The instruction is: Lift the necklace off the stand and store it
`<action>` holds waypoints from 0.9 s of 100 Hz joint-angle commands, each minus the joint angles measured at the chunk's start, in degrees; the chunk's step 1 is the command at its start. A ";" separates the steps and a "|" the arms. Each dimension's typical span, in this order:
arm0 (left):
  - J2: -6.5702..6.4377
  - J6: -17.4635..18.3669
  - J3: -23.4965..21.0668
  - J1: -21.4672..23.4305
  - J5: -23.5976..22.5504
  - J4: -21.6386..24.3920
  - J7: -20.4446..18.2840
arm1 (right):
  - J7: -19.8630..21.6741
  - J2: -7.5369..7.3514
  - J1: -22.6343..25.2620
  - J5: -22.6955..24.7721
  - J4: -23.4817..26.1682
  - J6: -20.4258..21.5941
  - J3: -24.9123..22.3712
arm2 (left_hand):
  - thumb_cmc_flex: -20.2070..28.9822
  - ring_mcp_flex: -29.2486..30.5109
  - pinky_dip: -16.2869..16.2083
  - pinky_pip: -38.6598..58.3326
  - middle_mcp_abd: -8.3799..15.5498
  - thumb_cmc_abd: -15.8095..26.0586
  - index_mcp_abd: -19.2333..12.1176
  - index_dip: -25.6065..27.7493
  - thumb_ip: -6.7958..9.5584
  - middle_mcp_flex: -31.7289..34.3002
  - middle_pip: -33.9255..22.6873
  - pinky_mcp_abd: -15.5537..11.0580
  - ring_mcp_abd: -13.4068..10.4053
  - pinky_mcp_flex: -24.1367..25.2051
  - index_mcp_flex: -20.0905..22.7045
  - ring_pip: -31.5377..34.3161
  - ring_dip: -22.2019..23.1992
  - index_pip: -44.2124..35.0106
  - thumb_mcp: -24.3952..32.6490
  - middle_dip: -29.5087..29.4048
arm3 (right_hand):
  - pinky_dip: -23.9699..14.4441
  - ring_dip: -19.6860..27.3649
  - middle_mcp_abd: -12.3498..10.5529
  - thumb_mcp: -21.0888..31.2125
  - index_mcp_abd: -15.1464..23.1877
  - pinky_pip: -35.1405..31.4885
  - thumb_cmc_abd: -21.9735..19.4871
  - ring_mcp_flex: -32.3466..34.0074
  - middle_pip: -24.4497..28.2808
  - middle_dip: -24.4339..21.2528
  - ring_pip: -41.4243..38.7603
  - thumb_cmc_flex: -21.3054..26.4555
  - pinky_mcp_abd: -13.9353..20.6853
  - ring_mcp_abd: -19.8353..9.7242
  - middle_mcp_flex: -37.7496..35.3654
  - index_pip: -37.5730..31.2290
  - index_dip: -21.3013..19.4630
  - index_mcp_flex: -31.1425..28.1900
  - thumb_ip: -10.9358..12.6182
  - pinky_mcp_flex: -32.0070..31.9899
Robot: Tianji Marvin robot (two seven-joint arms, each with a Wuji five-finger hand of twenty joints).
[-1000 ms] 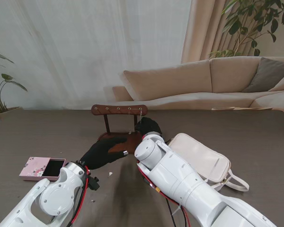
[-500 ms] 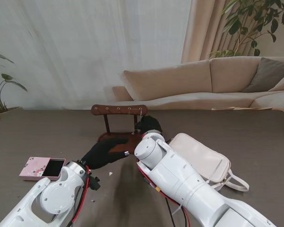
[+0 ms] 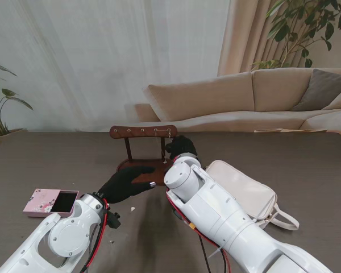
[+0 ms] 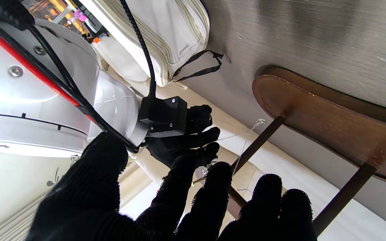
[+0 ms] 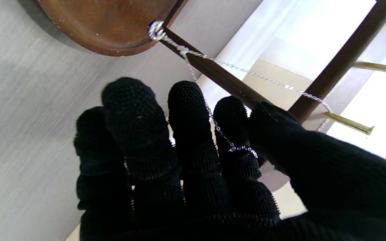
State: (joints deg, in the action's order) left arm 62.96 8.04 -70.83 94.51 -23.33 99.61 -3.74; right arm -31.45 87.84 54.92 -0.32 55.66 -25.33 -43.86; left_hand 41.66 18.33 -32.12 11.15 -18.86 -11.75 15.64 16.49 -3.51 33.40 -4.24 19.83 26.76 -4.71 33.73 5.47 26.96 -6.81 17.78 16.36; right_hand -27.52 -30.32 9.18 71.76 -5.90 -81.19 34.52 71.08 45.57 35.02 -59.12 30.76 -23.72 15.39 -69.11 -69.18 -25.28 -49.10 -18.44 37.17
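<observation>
Since a second ago the right hand [image 3: 181,147] has risen slightly at frame centre, pinching the necklace [image 5: 213,117], still hooked on the stand [image 3: 142,132]; left hand [image 3: 125,183], fingers spread, hovers in front of its base.

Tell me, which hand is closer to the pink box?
Left. The left hand hovers in front of the stand's base, right of the box; the right hand is farther right, at the necklace.
</observation>
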 commanded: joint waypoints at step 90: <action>0.00 0.38 0.14 -0.19 0.81 0.07 -1.87 | 0.96 -2.07 1.77 0.13 8.90 -2.40 -2.91 | 0.98 0.57 -0.65 -0.52 -0.20 2.97 0.20 0.44 2.28 0.48 0.04 -0.75 0.64 -0.43 0.98 0.82 0.76 -0.25 -2.54 0.28 | 1.11 -0.88 3.43 2.45 -2.53 -3.31 1.36 3.12 1.58 2.16 -4.29 2.83 -4.45 2.09 -1.77 -1.25 -2.29 -0.95 -1.80 8.68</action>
State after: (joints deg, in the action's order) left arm 62.88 8.26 -70.71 94.29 -22.77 99.59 -4.43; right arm -31.13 85.73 56.56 -0.47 63.72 -27.63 -46.68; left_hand 41.67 18.35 -32.13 11.15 -19.05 -11.75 15.64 16.72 -3.51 33.41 -4.24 19.84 26.77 -4.72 33.82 5.50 26.98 -6.93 16.85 16.36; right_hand -27.51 -30.93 11.25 71.76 -7.98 -81.21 34.89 71.08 45.57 35.94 -62.08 32.03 -25.87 16.52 -69.17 -69.18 -25.97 -49.10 -18.98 37.18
